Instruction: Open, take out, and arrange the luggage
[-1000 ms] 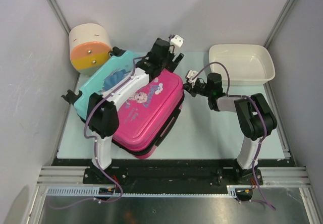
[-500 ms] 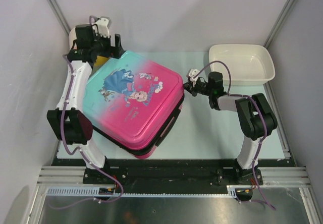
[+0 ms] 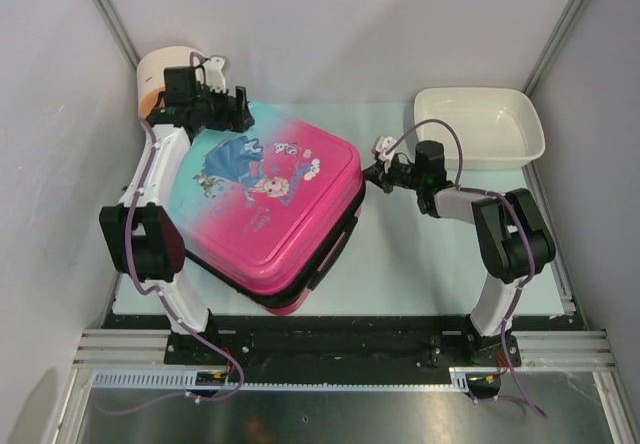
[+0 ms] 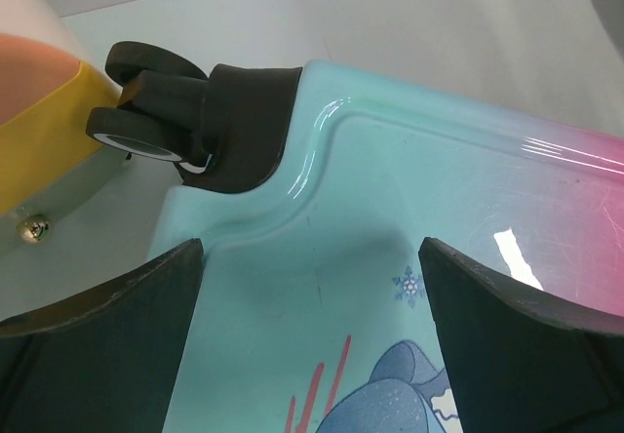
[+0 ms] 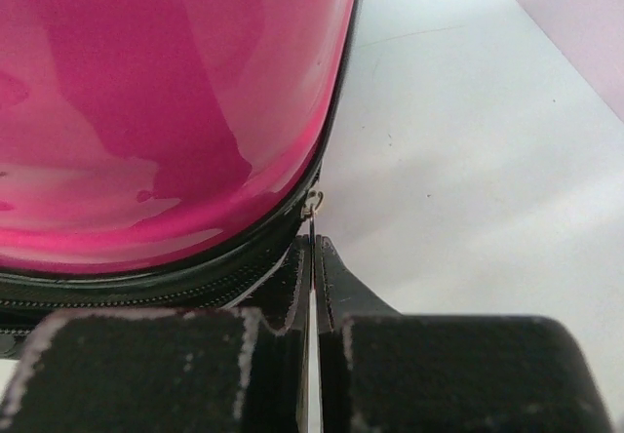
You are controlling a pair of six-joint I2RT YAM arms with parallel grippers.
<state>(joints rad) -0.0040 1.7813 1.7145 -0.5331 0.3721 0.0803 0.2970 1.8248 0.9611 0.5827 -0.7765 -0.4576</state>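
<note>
On the table (image 3: 420, 254), left of centre, the luggage (image 3: 275, 214) lies flat, printed shell up, set at a slant: teal end toward the far left corner, pink end toward the near right. Both shells look closed on each other; a black zip (image 5: 195, 277) band runs round the pink edge. How much of the zip is undone cannot be told. The left arm reaches up the left side, and the left gripper (image 3: 238, 114) hangs over the teal far corner, fingers spread wide. In the left wrist view the two dark fingers (image 4: 107, 335) stand well apart, with glossy teal shell and part of the blue print between them, nothing held. A black wheel (image 4: 146, 101) sits at that corner in its black housing. Just beyond the wheel is the cream-and-orange drawer box (image 3: 160, 69), near it; whether they touch is unclear. The right arm is folded low, and the right gripper (image 3: 372, 172) is at the luggage's right edge, level with the zip line. In the right wrist view the fingers (image 5: 146, 365) are pressed nearly together, only a thin slit left, pinching the zip pull (image 5: 312, 204), a small metal ring and tab at the black band under the pink shell. A white basin (image 3: 480, 99) sits at the far right of the table, well apart from the luggage.
</note>
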